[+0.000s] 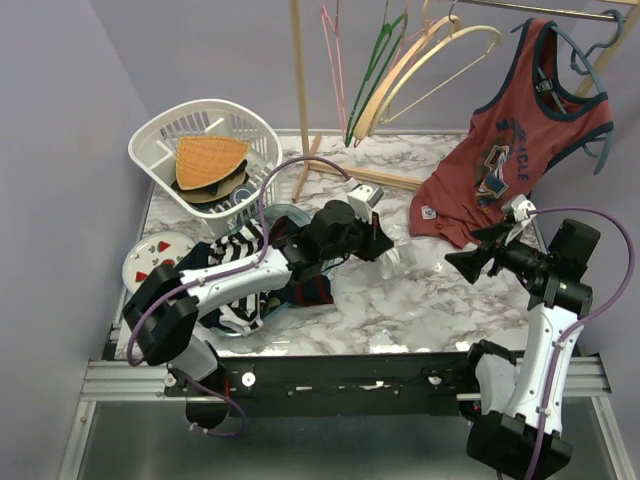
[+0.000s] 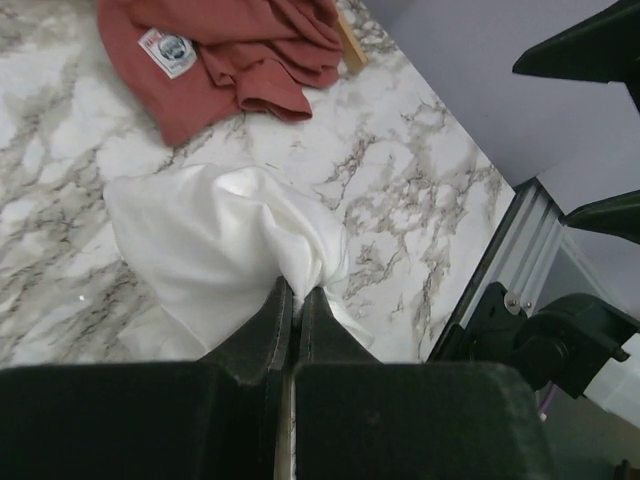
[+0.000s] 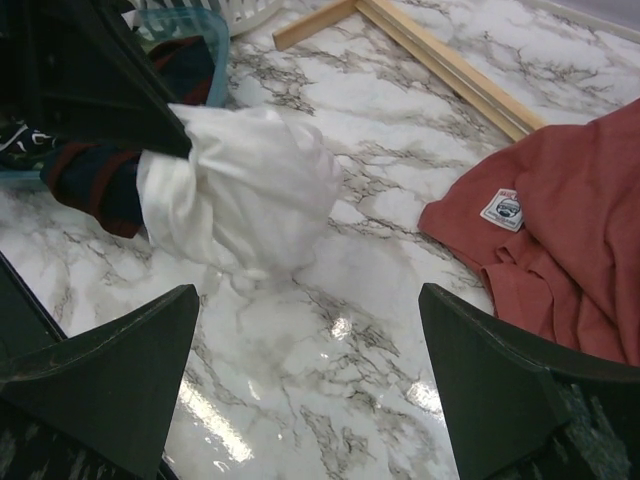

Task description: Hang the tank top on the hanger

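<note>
- Left tool (image 2: 295, 292) is clenched tight, its dark fingers pinching a gathered fold of the tank top (image 2: 215, 240).
- The tank top is thin white cloth, bunched into a soft crumpled lump held in the air above the glossy, grey-veined marble surface (image 1: 420, 310).
- Right tool (image 3: 308, 300) is released, its wedge-shaped fingers spread wide, near the white bundle but apart from it.
- The hanger (image 1: 392, 80), thick, curved and pale cream, hangs from the rail (image 1: 540, 10) at the back.
- A red top (image 1: 500, 150) with navy trim drapes beside it.
</note>
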Controlling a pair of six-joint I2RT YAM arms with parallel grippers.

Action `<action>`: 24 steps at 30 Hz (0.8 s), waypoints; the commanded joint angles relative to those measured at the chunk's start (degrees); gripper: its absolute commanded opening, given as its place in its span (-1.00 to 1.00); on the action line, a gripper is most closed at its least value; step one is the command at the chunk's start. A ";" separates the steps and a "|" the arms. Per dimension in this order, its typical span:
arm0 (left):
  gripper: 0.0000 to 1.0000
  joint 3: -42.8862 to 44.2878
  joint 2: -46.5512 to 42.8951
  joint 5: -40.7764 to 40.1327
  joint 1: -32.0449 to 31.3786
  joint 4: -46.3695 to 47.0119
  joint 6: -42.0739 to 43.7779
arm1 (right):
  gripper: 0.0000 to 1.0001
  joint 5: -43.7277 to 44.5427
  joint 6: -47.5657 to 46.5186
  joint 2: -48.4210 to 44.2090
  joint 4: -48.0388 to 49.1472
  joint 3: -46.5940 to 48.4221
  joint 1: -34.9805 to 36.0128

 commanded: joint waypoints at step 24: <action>0.97 1.20 -16.23 -8.38 -0.71 -23.96 28.35 | 0.80 26.83 -49.72 15.36 -7.05 -11.49 26.73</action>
